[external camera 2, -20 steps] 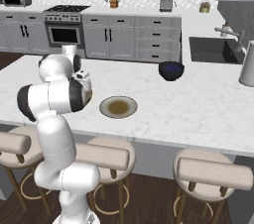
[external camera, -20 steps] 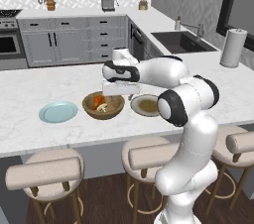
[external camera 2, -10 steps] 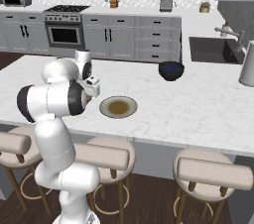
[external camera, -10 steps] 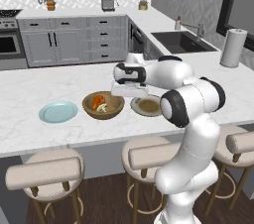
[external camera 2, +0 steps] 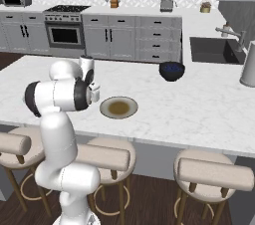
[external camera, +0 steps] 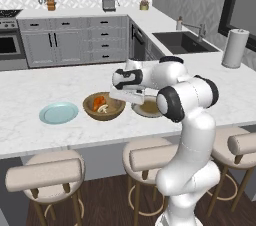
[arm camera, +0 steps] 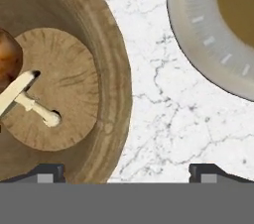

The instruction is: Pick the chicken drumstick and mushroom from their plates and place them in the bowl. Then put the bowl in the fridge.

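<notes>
While the pincer [arm camera: 124, 171] hangs spread wide and empty over the bowl's [external camera: 104, 107] right rim | drumstick [external camera: 100, 102] and mushroom [arm camera: 27, 98] lie inside the bowl; grey plate [external camera: 148, 107] just beside | risk: a poor bite on the thick rim could tip the bowl; the food might spill before the fridge

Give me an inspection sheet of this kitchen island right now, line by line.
Surface: white marble island counter.
Job's things: orange-brown chicken drumstick and pale cream mushroom lie in the round brown wooden bowl; light blue plate and grey-brown plate bare.
Clutter: dark blue bowl, paper towel roll.
Grippers: pincer open, above the bowl's rim, holding nothing.
Cables: nothing seen.
Surroundings: stools, sink, oven, grey cabinets.
</notes>
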Robot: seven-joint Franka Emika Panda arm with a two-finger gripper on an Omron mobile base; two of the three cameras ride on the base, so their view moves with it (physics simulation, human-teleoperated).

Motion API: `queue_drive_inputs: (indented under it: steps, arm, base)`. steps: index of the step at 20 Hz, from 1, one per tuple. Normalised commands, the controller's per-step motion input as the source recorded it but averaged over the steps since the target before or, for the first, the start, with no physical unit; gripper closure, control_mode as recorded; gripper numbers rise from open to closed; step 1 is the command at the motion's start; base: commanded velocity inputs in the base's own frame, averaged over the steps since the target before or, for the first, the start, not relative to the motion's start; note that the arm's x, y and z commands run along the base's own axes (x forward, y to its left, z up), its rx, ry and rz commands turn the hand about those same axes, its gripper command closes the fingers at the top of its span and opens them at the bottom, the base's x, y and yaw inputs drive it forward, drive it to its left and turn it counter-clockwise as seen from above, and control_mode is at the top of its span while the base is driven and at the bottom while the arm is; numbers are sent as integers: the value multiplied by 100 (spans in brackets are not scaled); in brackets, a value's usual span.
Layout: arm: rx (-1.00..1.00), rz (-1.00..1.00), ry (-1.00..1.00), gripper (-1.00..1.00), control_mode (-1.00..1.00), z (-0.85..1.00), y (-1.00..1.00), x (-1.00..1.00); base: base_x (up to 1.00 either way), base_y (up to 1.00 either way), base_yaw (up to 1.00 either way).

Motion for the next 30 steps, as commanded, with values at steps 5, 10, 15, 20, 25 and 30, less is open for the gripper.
queue_drive_inputs:
  steps: [5,10,15,20,25,30]
  arm:
    - [0,0,0,-100,-100,-17,16,41]
    - [0,0,0,-100,-100,-36,4,22]
    - [0,0,0,-100,-100,-33,6,3]
    - [0,0,0,100,-100,-38,26,0]
    - [7,-2,-1,100,-100,-12,6,-1]
    - [19,-4,-5,100,-100,18,-2,-34]
  base:
    - [0,0,0]
    - [0,0,0]
    - [0,0,0]
    - [0,0,0]
    - [0,0,0]
    - [0,0,0]
